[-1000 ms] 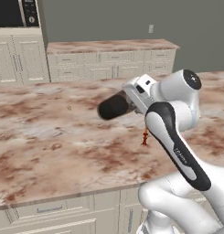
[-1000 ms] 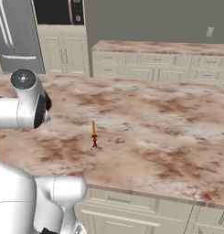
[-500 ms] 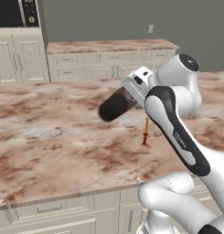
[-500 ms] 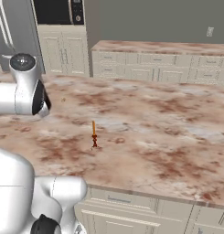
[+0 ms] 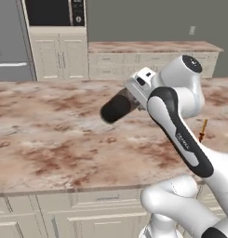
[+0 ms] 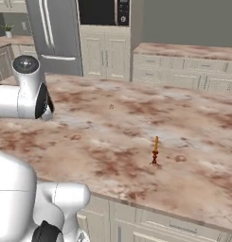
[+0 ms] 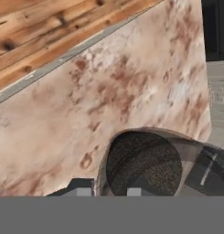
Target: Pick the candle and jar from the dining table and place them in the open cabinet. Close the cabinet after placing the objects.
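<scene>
Gripping jar (image 5: 116, 107) — pincer (image 5: 134, 95) mid-air

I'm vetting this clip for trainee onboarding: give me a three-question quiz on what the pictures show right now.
1. True or false: the jar stands upright on the dining table.
2. Which item is on the table? A) candle B) toaster C) plate
3. Fill in: the pincer is shut on the ____.

Key:
1. False; it is held tilted, nearly sideways, above the marble top.
2. A; the candle stands upright in its holder, apart from the arm.
3. jar; the hand view shows its dark body right at the finger tips.
</scene>
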